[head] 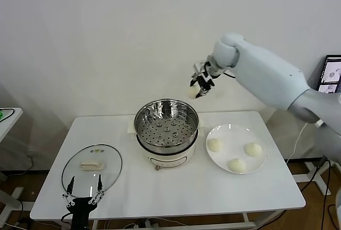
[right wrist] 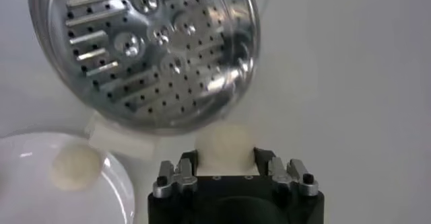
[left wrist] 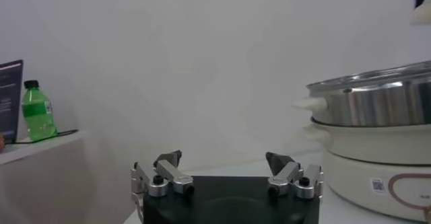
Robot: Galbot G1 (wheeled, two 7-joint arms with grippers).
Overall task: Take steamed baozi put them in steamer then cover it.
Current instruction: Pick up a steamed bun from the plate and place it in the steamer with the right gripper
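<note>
My right gripper (head: 196,90) is shut on a cream-white baozi (head: 192,92) and holds it in the air above the far right rim of the steamer (head: 166,114). In the right wrist view the baozi (right wrist: 226,149) sits between the fingers, with the perforated steamer basket (right wrist: 145,44) at the upper left, holding nothing. Three more baozi (head: 215,145) (head: 253,149) (head: 236,164) lie on the white plate (head: 229,131) right of the steamer. The glass cover (head: 91,164) lies flat on the table at the front left. My left gripper (head: 83,192) is open at the table's front edge, beside the cover.
The steamer stands on a white electric pot base (head: 169,158) at mid-table. In the left wrist view the pot (left wrist: 377,151) is at the right and a green bottle (left wrist: 37,111) stands on a side table. A monitor (head: 331,74) is at the far right.
</note>
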